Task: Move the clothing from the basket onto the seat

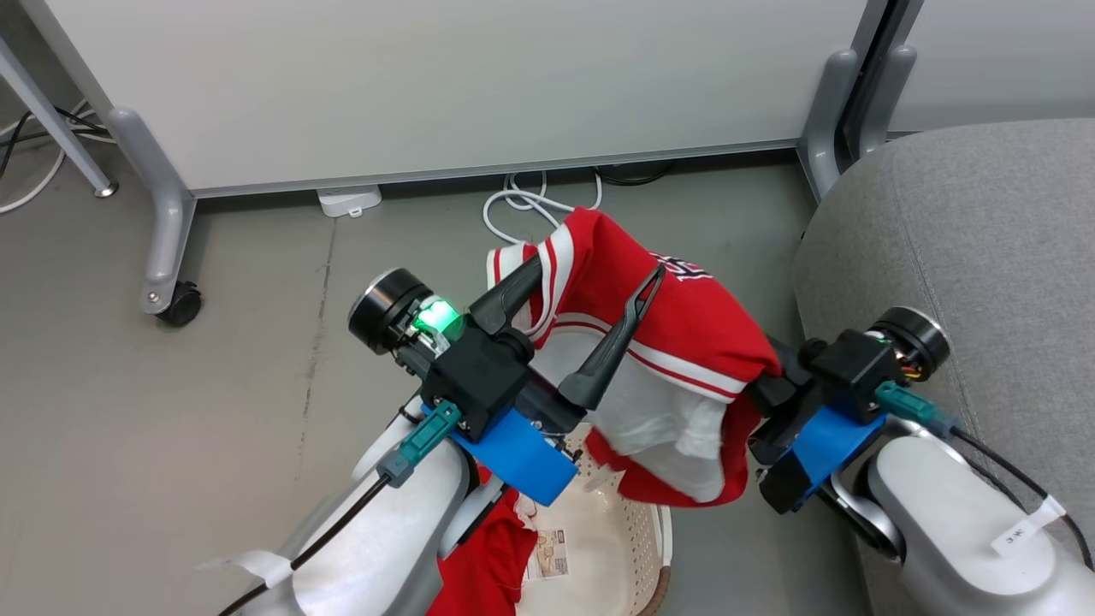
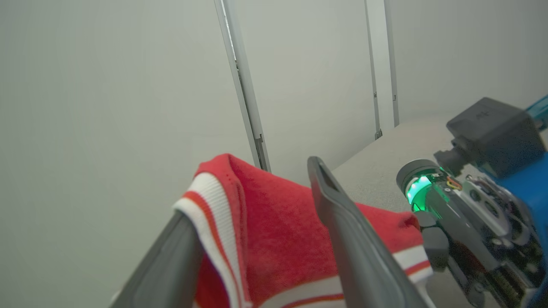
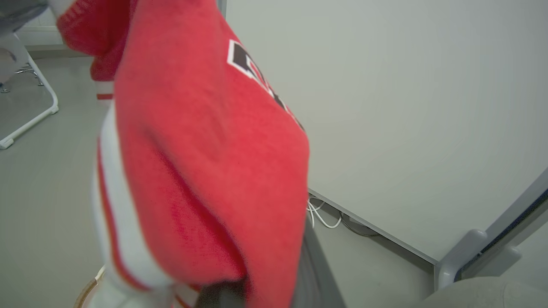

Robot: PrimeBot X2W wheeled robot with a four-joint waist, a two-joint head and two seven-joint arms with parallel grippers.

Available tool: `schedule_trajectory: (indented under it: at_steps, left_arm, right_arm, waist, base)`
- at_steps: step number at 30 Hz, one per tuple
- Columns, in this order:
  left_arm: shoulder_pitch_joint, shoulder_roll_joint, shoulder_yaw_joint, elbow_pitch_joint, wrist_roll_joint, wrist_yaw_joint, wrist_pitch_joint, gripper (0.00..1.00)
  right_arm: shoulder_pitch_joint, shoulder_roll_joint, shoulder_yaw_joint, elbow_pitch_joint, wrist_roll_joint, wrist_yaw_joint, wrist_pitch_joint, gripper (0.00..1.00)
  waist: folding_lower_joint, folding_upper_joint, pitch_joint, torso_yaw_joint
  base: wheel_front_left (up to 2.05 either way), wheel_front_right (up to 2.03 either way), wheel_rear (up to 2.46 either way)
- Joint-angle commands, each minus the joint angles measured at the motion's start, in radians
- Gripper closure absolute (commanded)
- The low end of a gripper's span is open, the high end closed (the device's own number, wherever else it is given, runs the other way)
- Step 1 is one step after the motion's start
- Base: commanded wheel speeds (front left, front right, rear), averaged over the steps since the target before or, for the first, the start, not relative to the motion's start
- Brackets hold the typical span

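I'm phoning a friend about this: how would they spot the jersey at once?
Find the big grey sofa on the right; just left of it stands a cream basket. Hanging in the air above it is the jersey: red with lettering and white striped trim, unlike the plain red garment below.

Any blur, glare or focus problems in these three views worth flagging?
Head view: sharp, evenly lit, no glare on the jersey. Left wrist view: the left gripper, close to the lens, looks soft; the green light blooms. Right wrist view: the jersey is blurred, its lettering smeared.
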Motion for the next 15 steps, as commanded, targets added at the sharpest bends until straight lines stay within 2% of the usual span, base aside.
schedule_trajectory:
  at_steps: [1, 15]
  left_arm:
    - [0.018, 0.008, -0.006, 0.013, -0.009, 0.0, -0.003, 0.0]
    - [0.054, 0.029, -0.023, 0.048, -0.014, 0.0, -0.003, 0.0]
  right_arm:
    - [0.022, 0.008, -0.041, -0.009, 0.004, 0.0, -0.003, 1.0]
    - [0.105, 0.043, -0.248, -0.052, -0.035, 0.0, -0.003, 1.0]
  waist:
    - [0.0, -0.0001, 0.004, -0.002]
    - [0.0, -0.0001, 0.029, -0.052]
  base:
    - [0.0, 0.0, 0.0]
    - [0.0, 0.0, 0.0]
